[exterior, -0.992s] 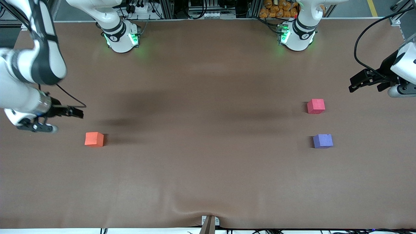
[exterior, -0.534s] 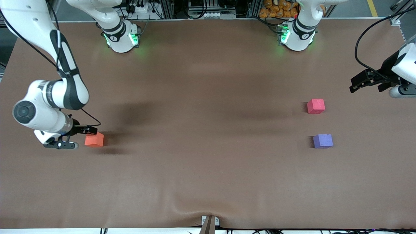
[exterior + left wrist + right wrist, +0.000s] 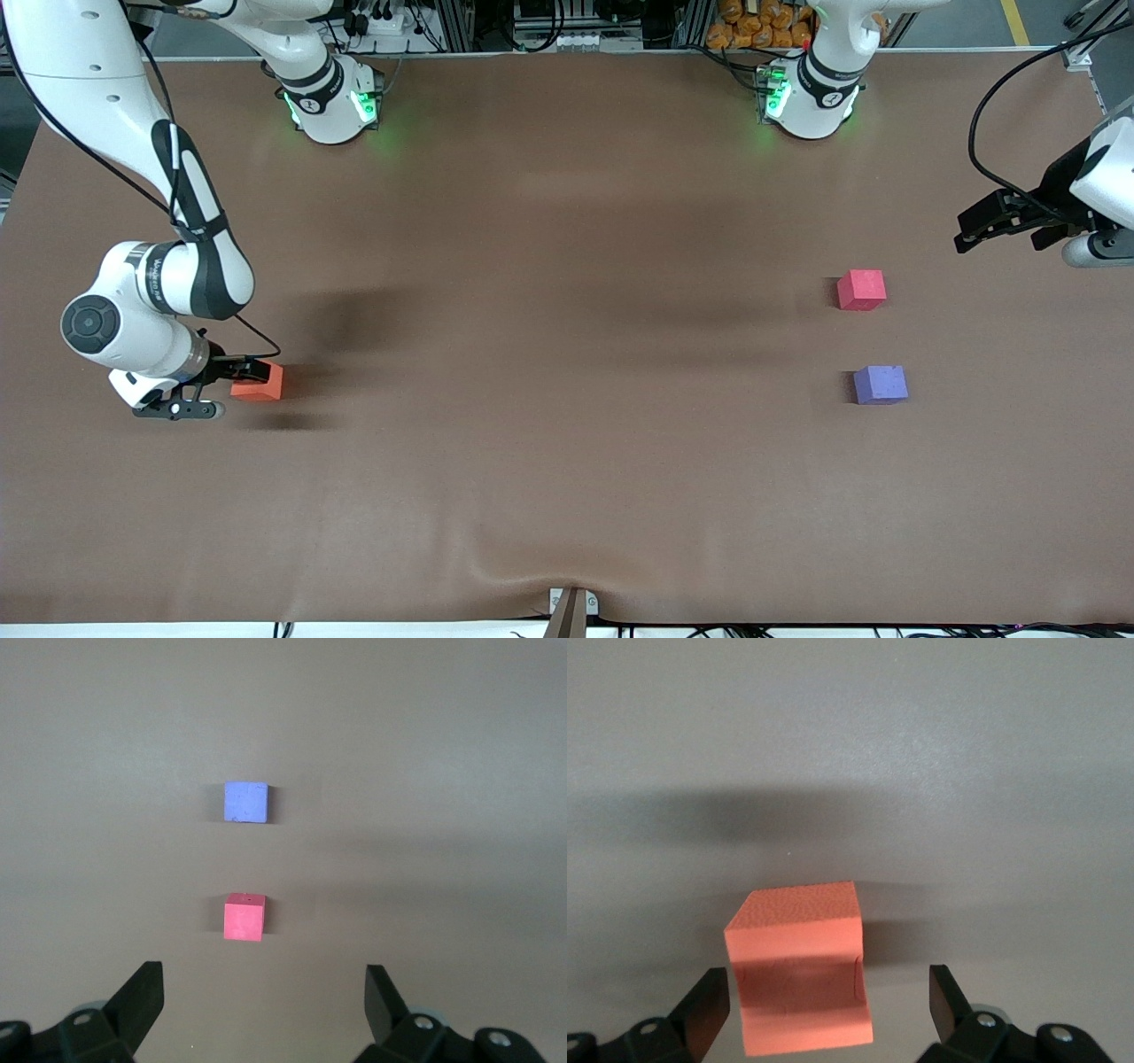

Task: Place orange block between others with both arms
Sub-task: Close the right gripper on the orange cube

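The orange block (image 3: 264, 384) lies on the brown table toward the right arm's end. My right gripper (image 3: 251, 369) is low at the block, open, and in the right wrist view the orange block (image 3: 799, 979) sits between its fingers, with a gap showing on each side. The pinkish-red block (image 3: 861, 290) and the purple block (image 3: 881, 385) lie apart toward the left arm's end, the purple one nearer the front camera. My left gripper (image 3: 973, 232) hangs open and empty over the table edge there, and its wrist view shows the pinkish-red block (image 3: 244, 917) and the purple block (image 3: 245, 803) ahead.
A brown cover (image 3: 567, 399) spreads over the whole table, with a wrinkle and a small metal bracket (image 3: 571, 608) at the front edge. The two arm bases (image 3: 332, 102) (image 3: 811, 97) stand along the back edge.
The right arm swung down and toward the front camera, bringing its open gripper from above the table to around the orange block. The left arm barely moved. The blocks stayed put.
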`<state>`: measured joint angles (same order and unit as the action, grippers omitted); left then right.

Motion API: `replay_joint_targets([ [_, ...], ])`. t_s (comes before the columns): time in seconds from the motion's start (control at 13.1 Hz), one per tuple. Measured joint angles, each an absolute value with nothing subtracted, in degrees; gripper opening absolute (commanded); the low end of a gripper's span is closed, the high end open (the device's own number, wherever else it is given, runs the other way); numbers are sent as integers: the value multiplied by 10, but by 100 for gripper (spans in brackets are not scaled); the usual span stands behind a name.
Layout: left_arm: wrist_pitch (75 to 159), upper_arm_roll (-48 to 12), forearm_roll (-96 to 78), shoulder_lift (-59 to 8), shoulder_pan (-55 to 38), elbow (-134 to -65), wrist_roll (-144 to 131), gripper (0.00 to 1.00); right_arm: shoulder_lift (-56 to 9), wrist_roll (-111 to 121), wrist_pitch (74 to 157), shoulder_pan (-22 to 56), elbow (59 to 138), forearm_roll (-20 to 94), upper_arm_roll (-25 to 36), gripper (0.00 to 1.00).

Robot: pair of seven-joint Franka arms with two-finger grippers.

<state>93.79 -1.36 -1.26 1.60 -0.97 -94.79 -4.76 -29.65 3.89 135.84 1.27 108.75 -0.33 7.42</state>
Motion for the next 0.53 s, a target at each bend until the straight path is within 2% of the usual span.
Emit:
replay_joint_targets([
  [0.53, 938, -14, -13, 16, -9, -948, -48, 100, -329, 40, 1390, 12, 1081, 9, 71, 100],
])
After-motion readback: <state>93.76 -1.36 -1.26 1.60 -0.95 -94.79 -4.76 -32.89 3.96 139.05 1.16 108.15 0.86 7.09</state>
